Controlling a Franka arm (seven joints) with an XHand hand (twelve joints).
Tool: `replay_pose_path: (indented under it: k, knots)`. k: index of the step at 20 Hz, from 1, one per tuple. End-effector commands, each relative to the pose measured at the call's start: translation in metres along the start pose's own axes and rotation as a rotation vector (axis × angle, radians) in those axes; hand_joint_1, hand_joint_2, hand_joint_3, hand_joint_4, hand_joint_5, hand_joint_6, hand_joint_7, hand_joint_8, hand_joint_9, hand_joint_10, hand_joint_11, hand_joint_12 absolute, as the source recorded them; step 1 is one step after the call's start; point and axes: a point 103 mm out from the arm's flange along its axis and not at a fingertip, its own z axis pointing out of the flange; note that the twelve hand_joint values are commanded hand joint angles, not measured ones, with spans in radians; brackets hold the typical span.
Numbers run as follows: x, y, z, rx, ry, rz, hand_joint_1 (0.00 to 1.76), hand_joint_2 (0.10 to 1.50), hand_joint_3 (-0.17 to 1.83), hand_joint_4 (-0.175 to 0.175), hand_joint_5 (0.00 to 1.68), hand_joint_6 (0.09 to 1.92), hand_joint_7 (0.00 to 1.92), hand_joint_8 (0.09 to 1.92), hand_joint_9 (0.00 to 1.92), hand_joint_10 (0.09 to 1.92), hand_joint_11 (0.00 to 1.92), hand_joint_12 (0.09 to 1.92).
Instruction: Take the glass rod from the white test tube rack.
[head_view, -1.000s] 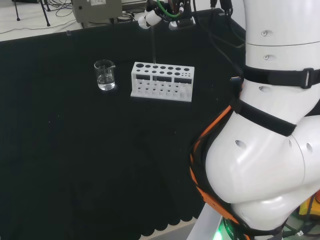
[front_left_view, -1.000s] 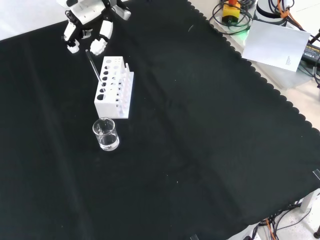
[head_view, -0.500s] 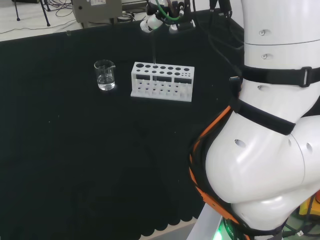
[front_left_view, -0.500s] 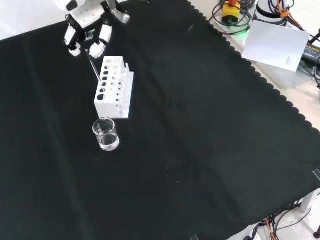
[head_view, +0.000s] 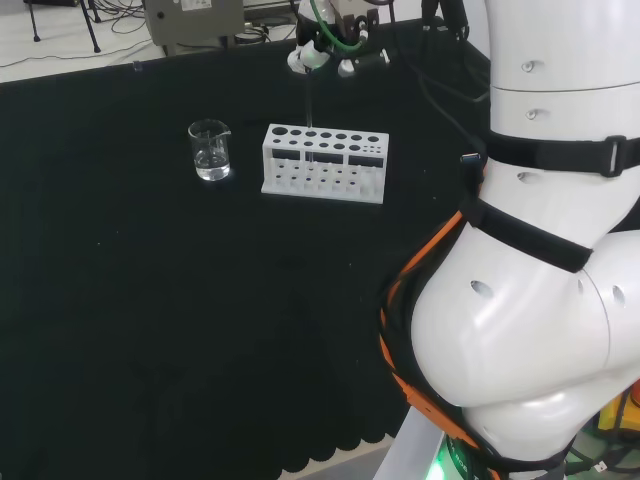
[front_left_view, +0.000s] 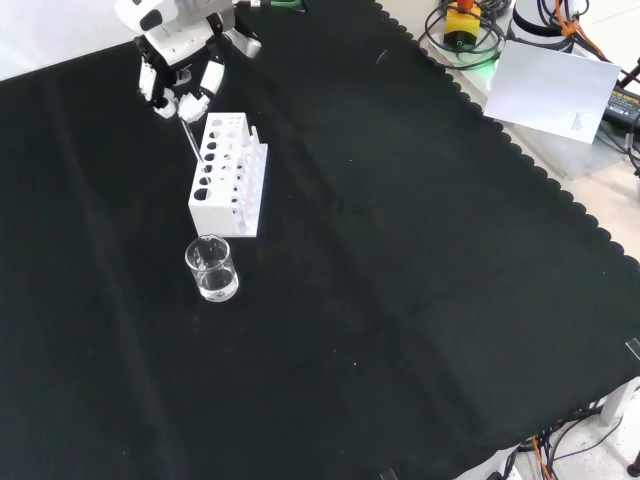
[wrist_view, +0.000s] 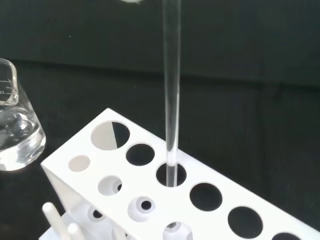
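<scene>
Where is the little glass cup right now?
In the head view the small glass beaker stands on the black cloth just left of the white test tube rack, apart from it.

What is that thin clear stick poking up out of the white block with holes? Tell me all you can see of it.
It is a glass rod: thin, straight, colourless and see-through, looking like solid glass. It stands nearly upright, its lower end down in one hole of the back row of the white test tube rack on the black cloth. Its upper end reaches the fingers of the hand, which are closed around it. A small glass beaker stands apart from it, beside the rack.
</scene>
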Motion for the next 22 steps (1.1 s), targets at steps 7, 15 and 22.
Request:
replay_pose_path:
  k: [7,15,22]
  knots:
    - [0.004,-0.003,-0.024,-0.18,-0.011,0.007,1.28,0.76,0.56,-0.175,1.22,0.52,1.15,1.12,1.67,0.96,1.84,0.94]
    - [0.004,-0.016,-0.06,-0.267,0.059,0.04,1.32,0.53,0.92,-0.175,1.35,0.42,1.23,1.12,1.64,0.87,1.64,0.74]
    - [0.009,-0.039,-0.089,-0.337,0.116,0.056,1.33,0.51,0.95,-0.175,1.38,0.37,1.25,1.11,1.66,0.81,1.66,0.68]
